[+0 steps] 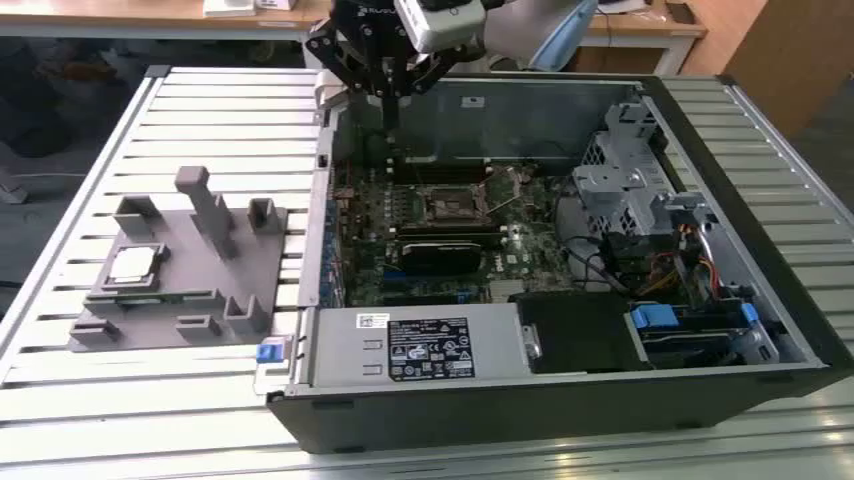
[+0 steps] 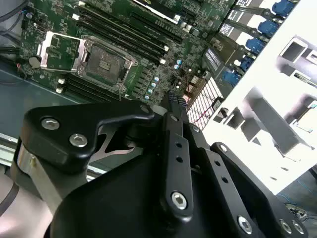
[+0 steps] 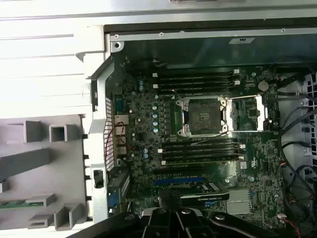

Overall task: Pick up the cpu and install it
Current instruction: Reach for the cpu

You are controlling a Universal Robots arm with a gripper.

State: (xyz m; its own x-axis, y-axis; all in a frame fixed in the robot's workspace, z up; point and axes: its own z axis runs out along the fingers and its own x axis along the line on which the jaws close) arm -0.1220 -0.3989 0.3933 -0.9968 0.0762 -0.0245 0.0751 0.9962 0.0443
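Closest in the exterior view is the case (image 1: 534,425), lying open side up on the bench (image 1: 80,400), which is why I can look straight down at the board (image 3: 143,124). Beside it, toward the bench edge at the exterior view's left, sits the grey fixture (image 1: 200,295). The cpu (image 1: 131,265) lies flat in its own pocket there, metal top up, well apart from the case. My guess is the pocket keeps it square so it can be grabbed cleanly. Nothing is touching it, so the pickup isn't done.

Further in, mid-board, the socket (image 3: 204,115) looks empty, with its metal frame (image 3: 247,113) swung open to one side. I'd say it's prepped to take the chip. Memory slots (image 3: 198,79) run along both sides of it.

Farthest back, the gripper (image 1: 391,120) hangs over the far edge of the case, high above the board. Its fingers look pressed together with nothing between them, as far as the exterior view lets me judge. It's nearer the socket than the cpu, so I'd call this job barely started.
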